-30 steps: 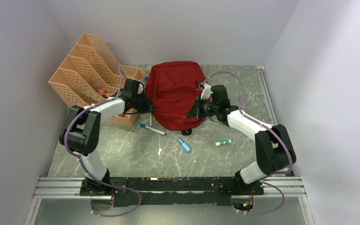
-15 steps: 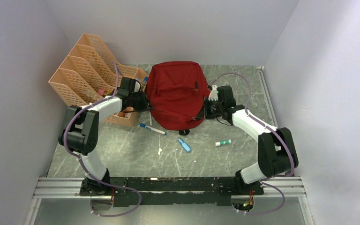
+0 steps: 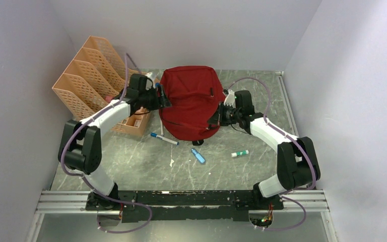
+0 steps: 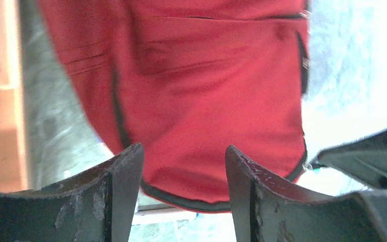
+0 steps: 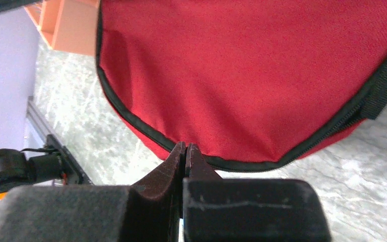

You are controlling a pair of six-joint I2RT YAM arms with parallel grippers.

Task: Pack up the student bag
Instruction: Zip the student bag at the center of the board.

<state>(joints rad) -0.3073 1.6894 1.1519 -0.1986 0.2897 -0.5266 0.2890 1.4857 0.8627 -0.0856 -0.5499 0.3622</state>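
The student bag (image 3: 189, 103) is a dark-red backpack with black piping, lying flat at the back middle of the table. My left gripper (image 3: 162, 97) hovers at its left edge. In the left wrist view this gripper (image 4: 184, 148) is open, and the red bag (image 4: 206, 91) shows beyond the gap with nothing between the fingers. My right gripper (image 3: 216, 117) sits at the bag's right lower edge. In the right wrist view it (image 5: 185, 145) is shut, its tips against the black piping of the bag (image 5: 257, 75). Whether it pinches the piping I cannot tell.
An orange mesh file organizer (image 3: 98, 80) stands at the back left, close to my left arm. In front of the bag lie a blue-capped marker (image 3: 164, 139), a small blue item (image 3: 198, 156), a green-and-white stick (image 3: 240, 153) and a white scrap (image 3: 172, 163). Walls close in both sides.
My left gripper has opened and risen at the bag's left edge. My right gripper shifted slightly right at the bag's right edge and stayed shut.
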